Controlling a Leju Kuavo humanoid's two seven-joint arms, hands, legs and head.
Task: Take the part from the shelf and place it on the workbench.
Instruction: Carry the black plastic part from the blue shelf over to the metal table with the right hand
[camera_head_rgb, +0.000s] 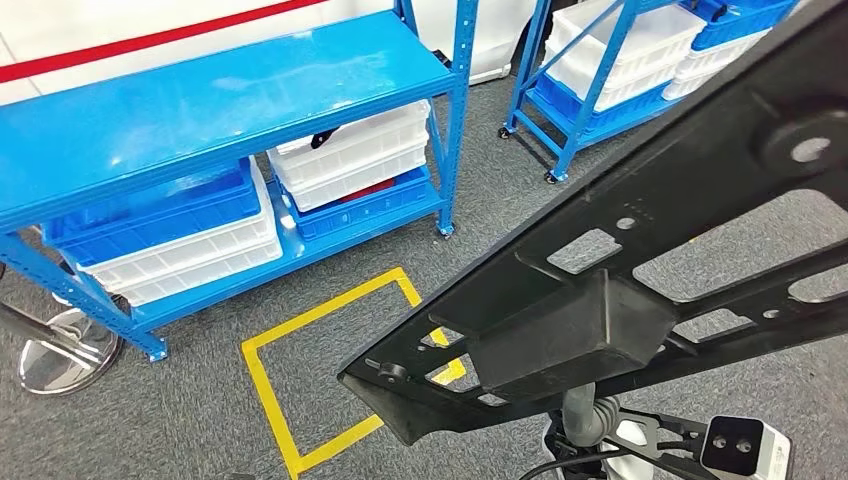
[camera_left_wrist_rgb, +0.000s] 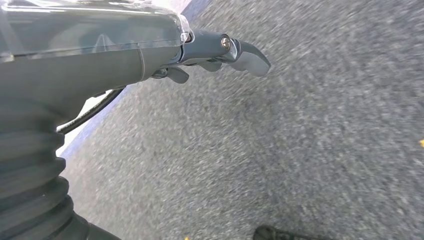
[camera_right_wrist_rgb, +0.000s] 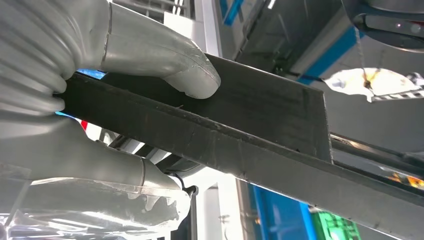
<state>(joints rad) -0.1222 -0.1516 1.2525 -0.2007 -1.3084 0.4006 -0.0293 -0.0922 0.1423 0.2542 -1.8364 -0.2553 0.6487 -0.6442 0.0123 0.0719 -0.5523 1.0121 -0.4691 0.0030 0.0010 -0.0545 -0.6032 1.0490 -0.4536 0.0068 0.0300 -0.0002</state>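
A long black part (camera_head_rgb: 620, 290), flat with cut-out openings and a raised block at its middle, is being held up across the head view, clear of the shelf (camera_head_rgb: 200, 110) and above the grey carpet floor (camera_head_rgb: 200, 430). In the right wrist view the part (camera_right_wrist_rgb: 260, 130) is being gripped by the right robot hand (camera_right_wrist_rgb: 125, 100), with the thick thumb (camera_right_wrist_rgb: 165, 60) pressed onto one face and the other fingers (camera_right_wrist_rgb: 100, 160) wrapped under the opposite edge. The left robot hand (camera_left_wrist_rgb: 220, 52) is hanging over the carpet; nothing is being held in it and its fingers are lying only slightly apart.

The pick from the shelf is judged to be done, and the carrying step is judged to be in hand. No counter is being shown in any view, so the placing has not yet been reached. The next move is judged to call for a turn or walk toward the counter with the part kept level and the grip kept firm, since the long overhang could be swung against the blue shelf frames. A yellow taped square (camera_head_rgb: 330, 370) is marked on the floor near the shelf.

White and blue bins (camera_head_rgb: 340, 160) are being stored on the lower shelf. No brand, label or writing can be read on the part, the bins or the shelf.
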